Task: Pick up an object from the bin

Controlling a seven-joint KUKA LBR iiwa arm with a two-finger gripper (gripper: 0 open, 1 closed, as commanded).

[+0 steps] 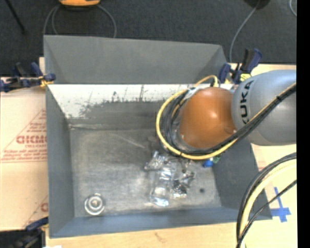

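Note:
My gripper [180, 176] reaches down from under the orange cover into the right middle of the bin, low over the floor. Right against it lies a clear, shiny crumpled plastic thing [159, 195], stretching from the gripper's left side toward the bin's front. Glints of the same kind show at a clear piece [154, 163] just left of the gripper. I cannot tell whether the gripper touches or holds any of this.
A small round clear cap-like thing [94, 204] lies in the bin's front left corner, far from the gripper. The arm and its cover hang over the bin's right rear part.

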